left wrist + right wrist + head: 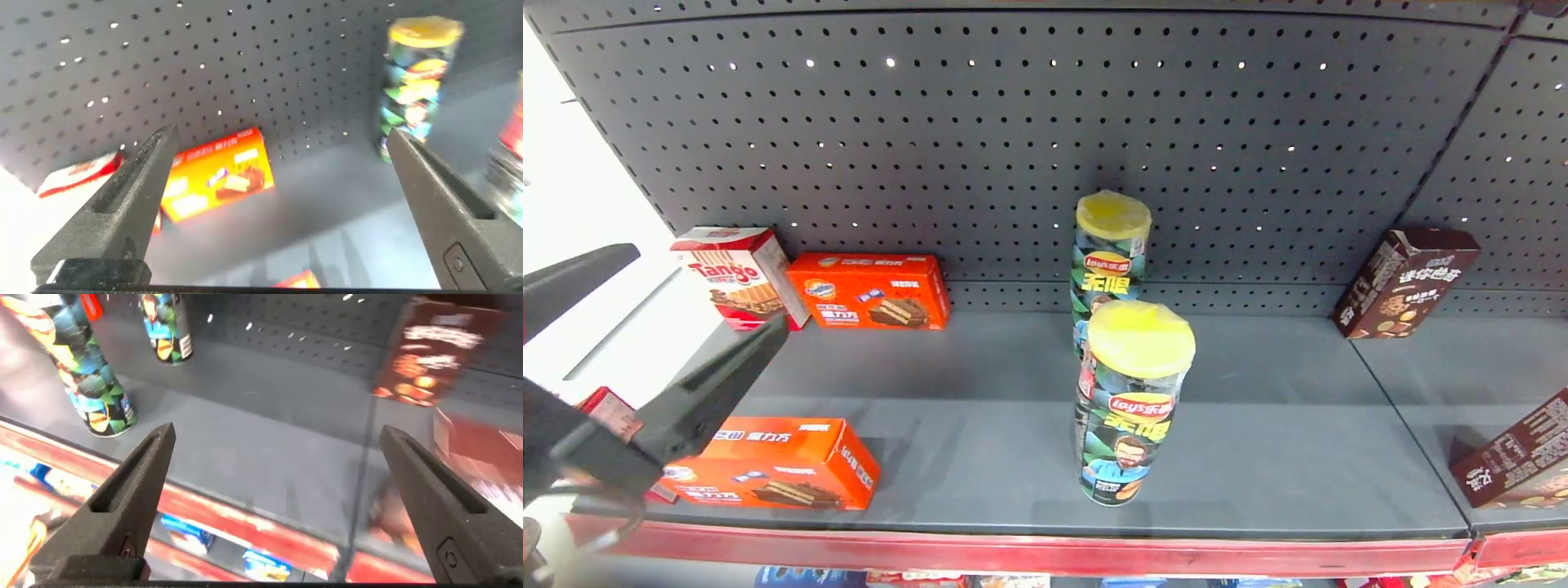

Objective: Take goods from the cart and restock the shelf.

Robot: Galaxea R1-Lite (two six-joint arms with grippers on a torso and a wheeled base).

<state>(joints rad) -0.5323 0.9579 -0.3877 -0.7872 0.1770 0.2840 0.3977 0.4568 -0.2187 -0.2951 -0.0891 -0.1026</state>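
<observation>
The grey metal shelf [1258,425], backed by perforated board and edged in red, carries two upright cylindrical chip cans with yellow plastic lids: one [1131,408] near the front edge, the other [1111,253] behind it. Flat orange cardboard boxes lie at the front left corner [776,465] and along the back [870,290]. The left jaws gape empty above the shelf's left end; the right jaws gape empty over its front edge.
</observation>
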